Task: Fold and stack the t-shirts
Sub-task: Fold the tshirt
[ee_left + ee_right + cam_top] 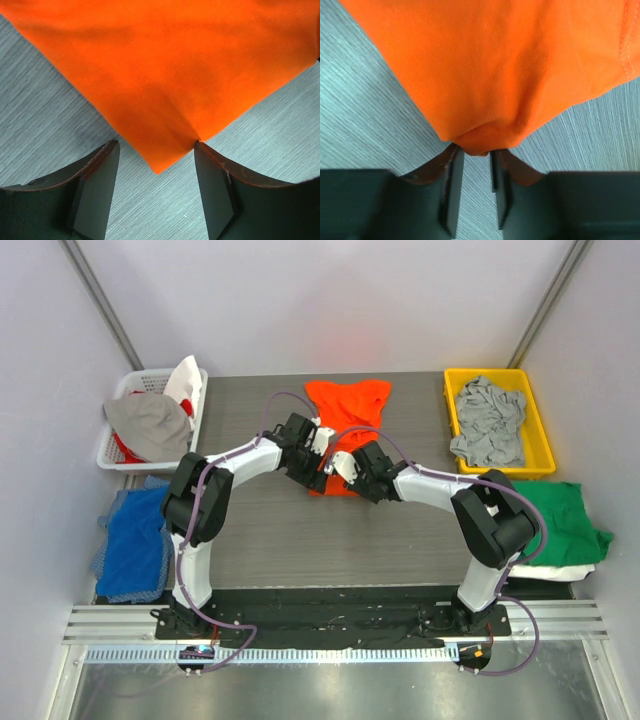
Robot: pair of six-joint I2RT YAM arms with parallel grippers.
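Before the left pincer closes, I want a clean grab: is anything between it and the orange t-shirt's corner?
Nothing visible does. The orange t-shirt has its corner lying flat on the table inside the open left pincer, with the cloth's edge touching one fingertip.

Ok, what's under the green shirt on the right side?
White cloth, likely another shirt, peeks out along the near edge of the green shirt. The rest of it, and anything lower, is covered.
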